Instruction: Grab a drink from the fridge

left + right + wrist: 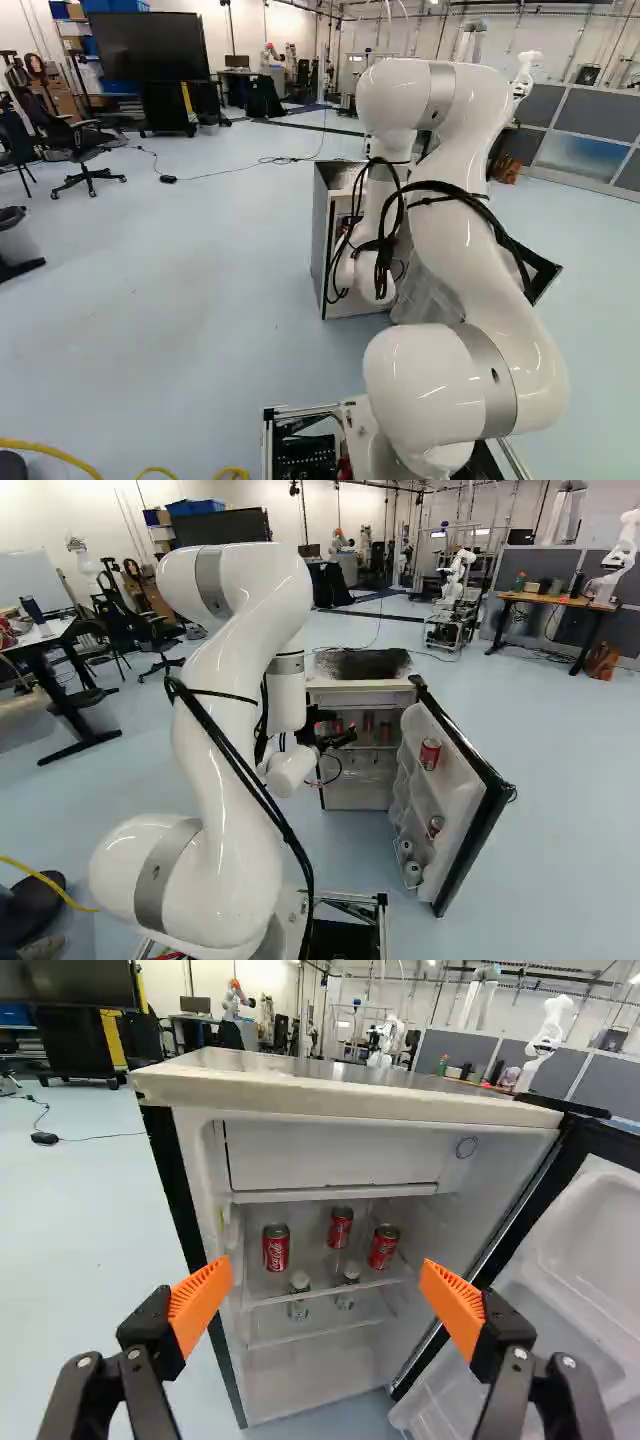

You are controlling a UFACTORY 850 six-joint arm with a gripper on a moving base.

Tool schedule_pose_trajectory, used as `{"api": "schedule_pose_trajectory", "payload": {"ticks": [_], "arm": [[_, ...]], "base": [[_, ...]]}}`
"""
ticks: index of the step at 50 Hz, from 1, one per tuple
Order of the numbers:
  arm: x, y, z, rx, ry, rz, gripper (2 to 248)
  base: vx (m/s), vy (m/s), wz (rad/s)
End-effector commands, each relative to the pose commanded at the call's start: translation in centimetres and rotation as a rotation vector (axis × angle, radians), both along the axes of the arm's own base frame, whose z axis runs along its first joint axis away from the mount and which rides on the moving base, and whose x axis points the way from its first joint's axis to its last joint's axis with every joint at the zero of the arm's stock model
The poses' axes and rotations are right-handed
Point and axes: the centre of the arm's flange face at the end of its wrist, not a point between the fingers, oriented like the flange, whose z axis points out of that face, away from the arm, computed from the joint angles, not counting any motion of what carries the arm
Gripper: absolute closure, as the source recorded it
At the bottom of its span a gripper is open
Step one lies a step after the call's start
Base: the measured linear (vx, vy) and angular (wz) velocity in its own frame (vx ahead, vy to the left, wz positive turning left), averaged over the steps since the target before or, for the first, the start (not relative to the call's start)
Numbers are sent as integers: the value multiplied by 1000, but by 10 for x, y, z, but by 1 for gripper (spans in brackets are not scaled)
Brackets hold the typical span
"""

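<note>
The gripper (335, 732) hangs before the open fridge (358, 688) in the right base view. In the wrist view the gripper (322, 1300) stands wide open, nothing between its pads. Ahead of it, on the fridge's upper shelf, are three red cans: one (276, 1247) nearer the left finger, another (340, 1227) farther back in the middle, a third (383, 1246) toward the right finger. Two bottles with pale caps (299, 1296) (345, 1287) stand lower down, behind the shelf's front. The open door (455, 790) holds a red can (430, 753) and other cans lower down.
The fridge's top (330, 1075) lies ahead, above the shelves. Its door stands swung out on the right side, close to the arm's reach. Farther off are a wooden table (555, 600), another robot (457, 575), an office chair (85, 165) and a cable on the floor.
</note>
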Motion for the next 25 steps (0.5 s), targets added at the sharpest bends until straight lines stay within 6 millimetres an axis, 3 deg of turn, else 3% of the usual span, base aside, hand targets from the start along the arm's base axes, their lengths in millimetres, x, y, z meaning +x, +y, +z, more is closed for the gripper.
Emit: {"api": "schedule_pose_trajectory", "payload": {"ticks": [25], "arm": [[17, -32, -34, 2, 17, -71, 3]], "base": [[2, -1, -1]]}}
